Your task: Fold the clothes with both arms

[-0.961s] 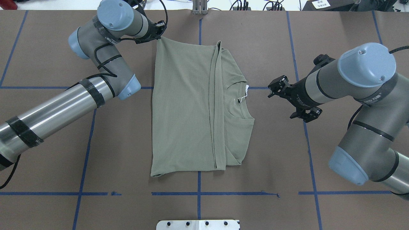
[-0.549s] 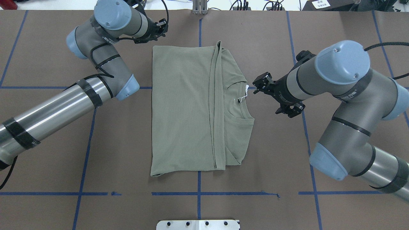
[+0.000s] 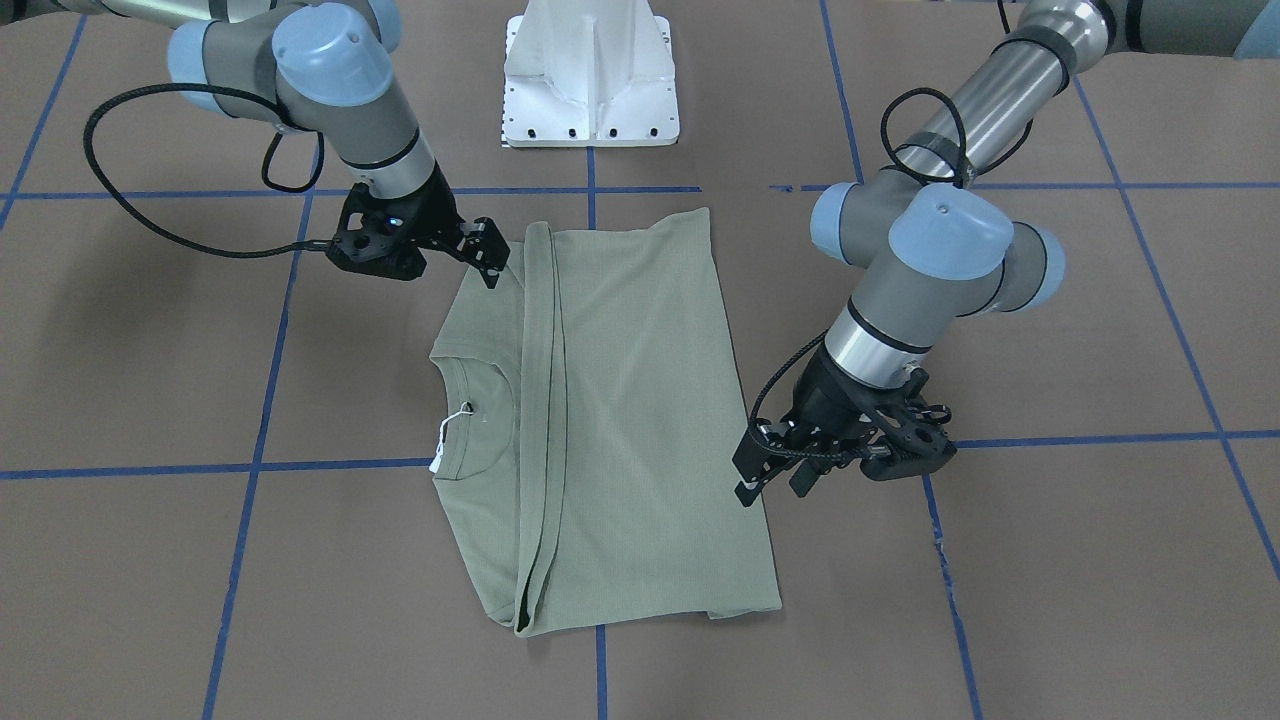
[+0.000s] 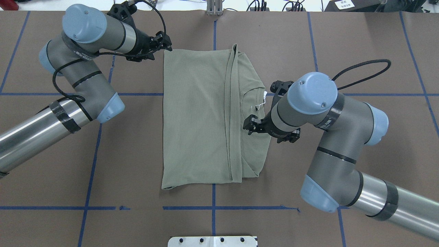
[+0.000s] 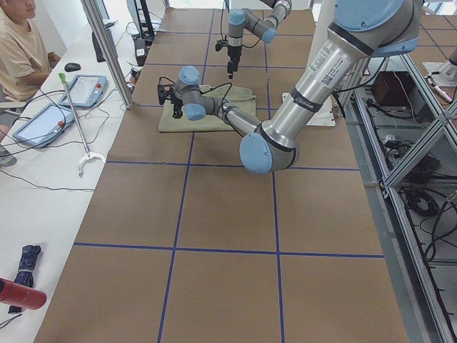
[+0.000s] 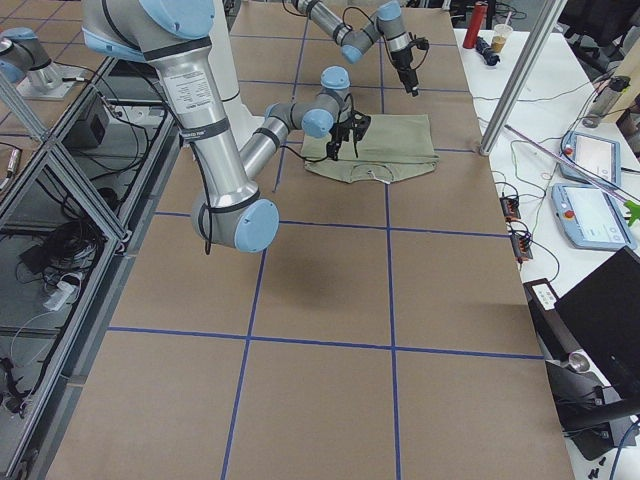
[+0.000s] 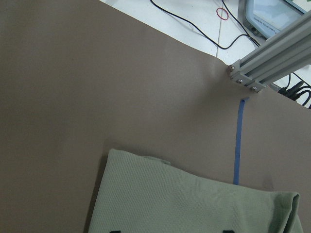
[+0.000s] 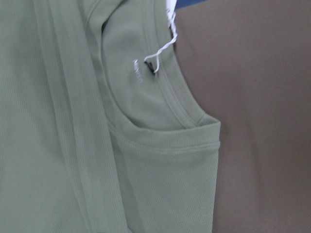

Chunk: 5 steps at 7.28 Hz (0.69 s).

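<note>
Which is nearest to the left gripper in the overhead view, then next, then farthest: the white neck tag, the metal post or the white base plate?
Measured from the left gripper:
1. The metal post, at the far table edge, centre.
2. The white neck tag, at the collar of the shirt, on the right side.
3. The white base plate, at the near edge, centre.

Brown-covered counter (image 4: 137, 154) with a grid of blue tape lines (image 4: 213, 208). A white desk (image 5: 50, 207) runs along one side, holding a couple of teach pendants (image 5: 86, 89) and loose cables. A person (image 5: 21, 50) sits there by an aluminium post (image 5: 108, 53). Bright, even light.
</note>
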Each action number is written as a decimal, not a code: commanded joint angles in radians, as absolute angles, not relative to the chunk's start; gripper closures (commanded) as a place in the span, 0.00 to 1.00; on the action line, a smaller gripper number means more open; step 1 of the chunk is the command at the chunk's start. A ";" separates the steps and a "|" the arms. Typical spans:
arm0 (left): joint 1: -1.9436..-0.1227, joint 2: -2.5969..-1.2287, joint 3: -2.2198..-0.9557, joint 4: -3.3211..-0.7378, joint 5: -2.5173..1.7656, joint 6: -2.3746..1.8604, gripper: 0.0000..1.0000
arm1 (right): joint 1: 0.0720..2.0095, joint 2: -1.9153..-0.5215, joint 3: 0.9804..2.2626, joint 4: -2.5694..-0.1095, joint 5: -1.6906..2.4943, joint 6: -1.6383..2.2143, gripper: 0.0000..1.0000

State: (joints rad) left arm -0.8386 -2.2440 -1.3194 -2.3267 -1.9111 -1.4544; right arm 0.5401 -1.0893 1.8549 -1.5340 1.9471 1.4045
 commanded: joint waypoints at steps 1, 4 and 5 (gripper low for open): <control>-0.841 -2.214 -1.338 -2.335 -1.916 -1.454 0.25 | 0.456 -0.930 1.787 -1.781 1.931 1.188 0.00; -0.839 -2.195 -1.341 -2.336 -1.916 -1.459 0.24 | 0.419 -0.844 1.656 -1.816 1.905 1.020 0.00; -0.838 -2.175 -1.341 -2.348 -1.916 -1.457 0.24 | 0.416 -0.800 1.604 -1.842 1.904 0.987 0.00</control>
State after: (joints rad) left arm -0.8386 -2.1925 -1.3402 -2.3390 -1.9163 -1.4576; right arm 0.4232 -0.8478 1.6688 -1.8176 1.9074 1.0393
